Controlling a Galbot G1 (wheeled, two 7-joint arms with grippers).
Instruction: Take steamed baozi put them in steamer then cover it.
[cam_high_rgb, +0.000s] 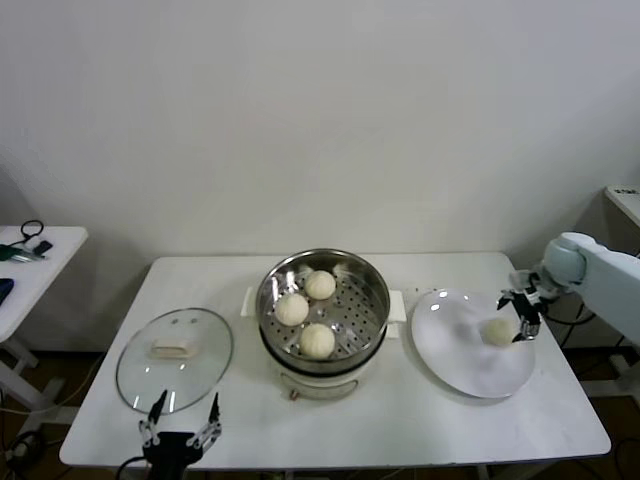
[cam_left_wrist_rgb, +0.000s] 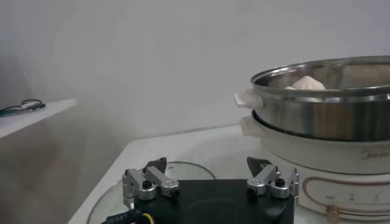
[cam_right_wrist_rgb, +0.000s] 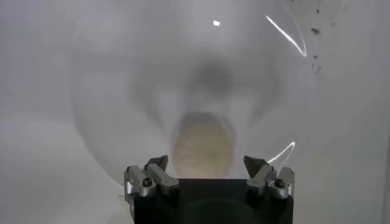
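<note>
Gleaming steamer, three cream baozi

A round, shiny stainless-steel steamer with a perforated insert sits uncovered on its white electric base at the centre of the head view. Three small, smooth, cream-white steamed buns lie inside it, close together: one toward the back, one at the left, one at the front. A fourth cream-white bun rests at centre right of the frame. The round clear glass lid, metal-rimmed with a flat cream handle, lies flat at lower left.
</note>
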